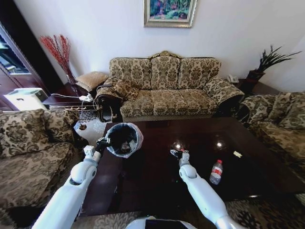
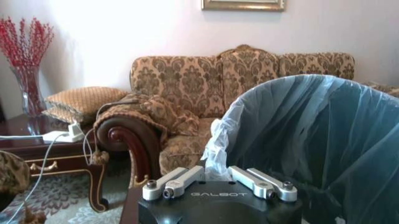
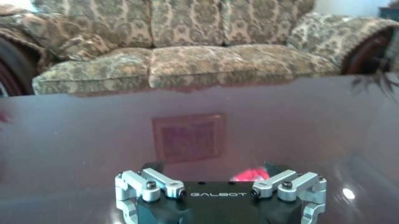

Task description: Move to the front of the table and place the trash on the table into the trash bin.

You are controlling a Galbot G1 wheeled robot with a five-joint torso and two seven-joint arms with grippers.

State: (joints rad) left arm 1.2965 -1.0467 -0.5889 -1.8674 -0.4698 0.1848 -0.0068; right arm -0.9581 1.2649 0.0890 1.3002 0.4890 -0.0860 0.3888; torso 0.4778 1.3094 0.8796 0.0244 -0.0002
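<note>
Trash bin [image 1: 124, 139] rim in left gripper [image 2: 217, 179]; red scrap [image 3: 251, 175] at right gripper [image 3: 218, 179].

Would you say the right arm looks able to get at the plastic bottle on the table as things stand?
Probably yes: the bottle lies on bare table just beside the right arm, nothing between. But the right end effector seems still open near something red.

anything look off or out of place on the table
Yes: a clear plastic bottle with a red cap lies on its side on the glossy dark table. The bag-lined round bin is tilted, its rim at the left claw.
</note>
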